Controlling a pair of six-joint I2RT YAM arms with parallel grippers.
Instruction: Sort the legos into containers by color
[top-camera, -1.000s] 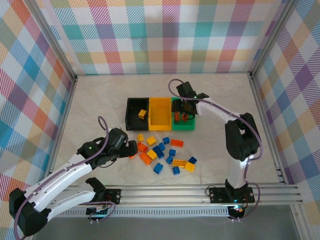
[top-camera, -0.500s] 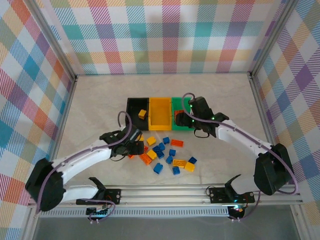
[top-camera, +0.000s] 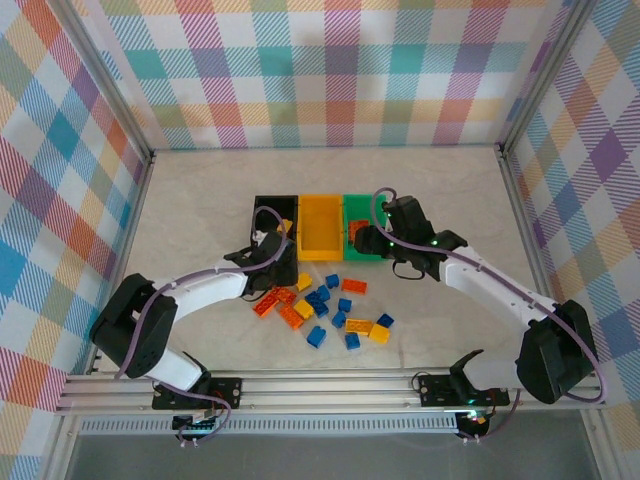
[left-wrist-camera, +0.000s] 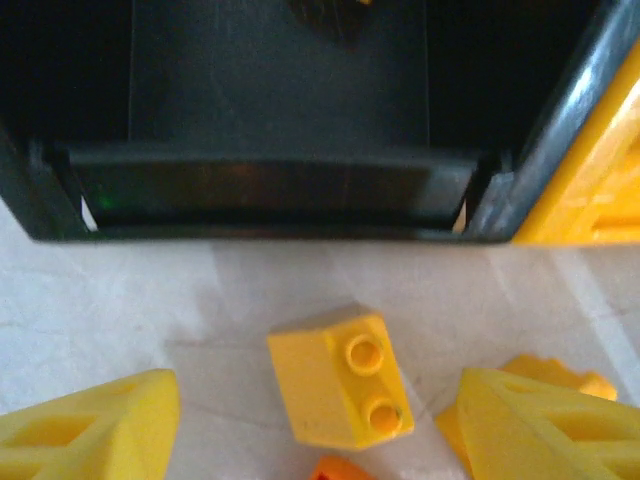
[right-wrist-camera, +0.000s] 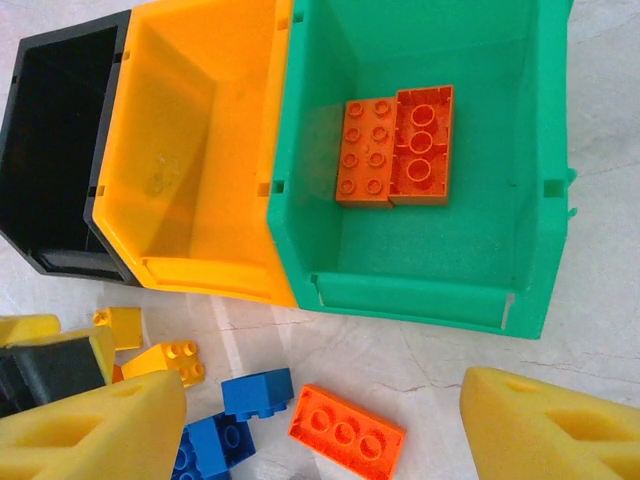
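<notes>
black bin (left-wrist-camera: 270, 190): glossy plastic | legos (right-wrist-camera: 347, 432): smooth shiny plastic | table (top-camera: 200, 200): matt, marbled | rail (top-camera: 330, 385): brushed metal

We can read no words, numbers, brands or signs anywhere. The bricks (right-wrist-camera: 346, 432) show plain round studs; these may carry moulded lettering, but it is too small and blurred for us to make out. The walls of the black bin (left-wrist-camera: 270, 190), the yellow bin (right-wrist-camera: 180, 150) and the green bin (right-wrist-camera: 410, 295) bear no print that we can read.
</notes>
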